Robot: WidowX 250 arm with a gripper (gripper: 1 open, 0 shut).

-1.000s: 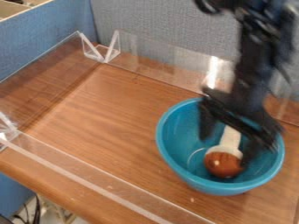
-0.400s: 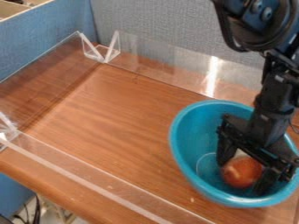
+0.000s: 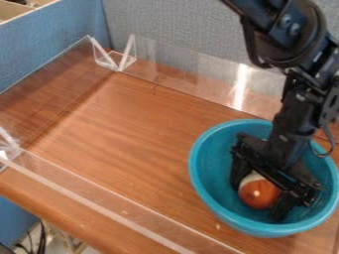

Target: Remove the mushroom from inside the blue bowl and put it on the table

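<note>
I can read no text, label, brand, number or sign anywhere in my view: none on the brown wood-grain desk (image 3: 119, 129), none on the large round teal-blue plastic bowl (image 3: 212, 174), and none on my black gripper (image 3: 275, 189).

My gripper (image 3: 276, 182) looks like matt black plastic or metal; I cannot tell which. The blue bowl (image 3: 212, 161) below me is smooth teal plastic, its inside shiny under the light. The mushroom (image 3: 257, 191) has a glossy reddish-brown cap. The table (image 3: 119, 129) is brown wood grain with a soft sheen, edged by clear, glassy acrylic walls (image 3: 79, 203).
</note>
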